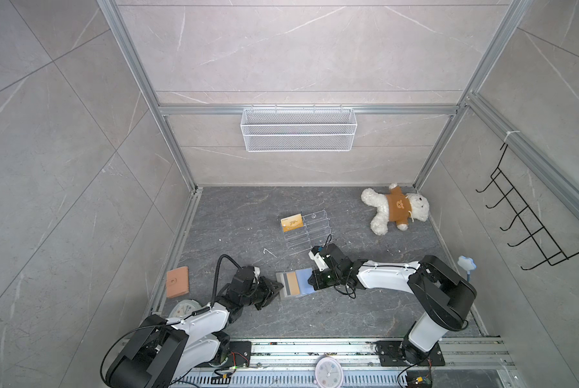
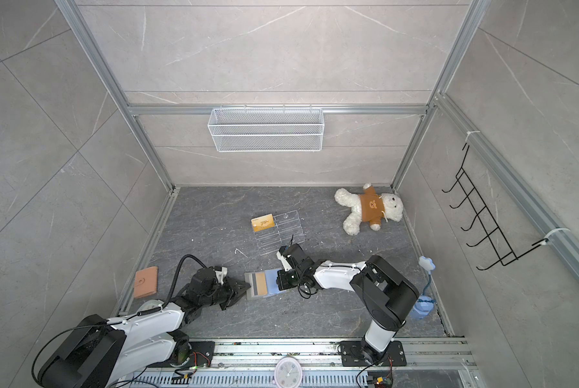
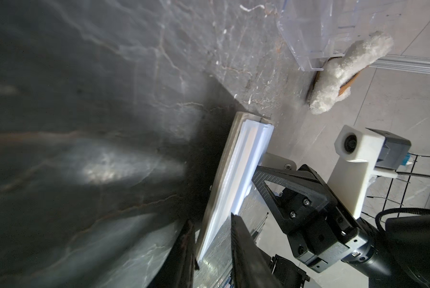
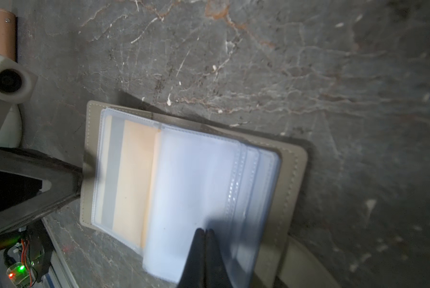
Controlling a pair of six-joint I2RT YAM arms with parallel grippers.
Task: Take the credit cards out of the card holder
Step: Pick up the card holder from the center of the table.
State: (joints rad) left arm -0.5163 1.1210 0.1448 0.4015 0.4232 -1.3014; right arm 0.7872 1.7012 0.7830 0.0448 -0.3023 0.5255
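The left pincer (image 1: 279, 288) comes in from the lower left of a top view, jaws set narrow astride the left edge of the flat grey folding card holder (image 4: 292, 179). The left wrist view shows that edge filling the gap, but I cannot tell whether it is actually pinched. Just right of those tips, under a clear sleeve, lies the gold-orange plastic credit card (image 4: 134, 179). Its long axis runs up-down in the top view, crosswise to the pincer's approach, so the left arm is the nearer one. The right pincer (image 4: 205, 232), tips squeezed together and apparently empty, presses on the light blue sleeve pages (image 4: 196, 174) over the holder's right half. The holder rests on the dark marbled tabletop (image 1: 315, 319). Further up, a second gold card (image 1: 292, 223) stands in a clear acrylic tiered stand (image 1: 309, 231).
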